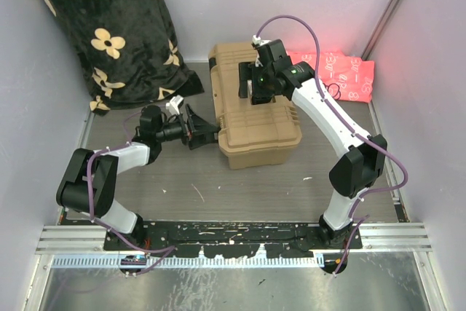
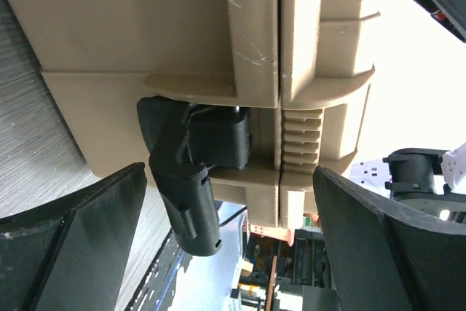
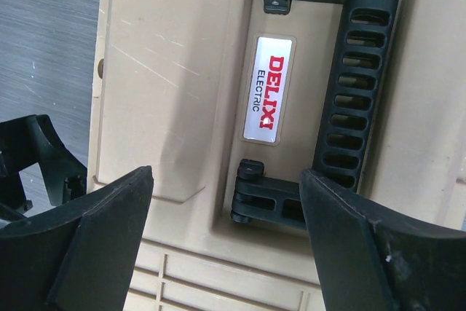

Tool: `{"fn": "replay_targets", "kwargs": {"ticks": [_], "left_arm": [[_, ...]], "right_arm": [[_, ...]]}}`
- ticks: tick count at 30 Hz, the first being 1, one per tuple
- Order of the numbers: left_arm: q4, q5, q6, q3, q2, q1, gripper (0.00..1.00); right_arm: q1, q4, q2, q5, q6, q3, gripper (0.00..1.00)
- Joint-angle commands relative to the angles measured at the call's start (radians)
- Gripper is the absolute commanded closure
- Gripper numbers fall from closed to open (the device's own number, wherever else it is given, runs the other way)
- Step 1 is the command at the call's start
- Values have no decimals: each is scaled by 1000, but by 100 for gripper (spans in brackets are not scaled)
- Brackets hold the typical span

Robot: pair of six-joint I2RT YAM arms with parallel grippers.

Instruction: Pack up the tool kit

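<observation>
Closed tan hard-plastic toolbox [image 1: 269,135] sits on the grey counter [image 1: 255,187]. The left claw [image 2: 229,172] gapes around its black side latch [image 2: 182,180] (no contact). The right claw [image 3: 226,176] hovers released above the black handle [image 3: 357,71].

Brand plate [image 3: 268,89]: read "DELIXI" in red, "ELECTRIC" in black.
Place: sat on toolbox [image 3: 167,107] lid, 9 o'clock of handle [image 3: 358,78].

I look down from high behind the rig; both wrist views sit close on the shared toolbox [image 1: 255,111]: latch [image 2: 191,172] before the left pincer [image 2: 229,172], handle [image 3: 360,85] before the right pincer [image 3: 226,176].
</observation>
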Motion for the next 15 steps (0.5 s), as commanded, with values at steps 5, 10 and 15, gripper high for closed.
{"fn": "replay_targets", "kwargs": {"ticks": [5,10,15], "left_arm": [[194,45,-108,17,-29,0,2],[241,51,-140,18,-16,-7,2],[271,60,-156,19,5,-25,2]], "right_arm": [[5,-59,-23,-14,15,2,14],[5,-66,-13,-19,17,18,14],[5,-74,-21,-15,19,13,14]]}}
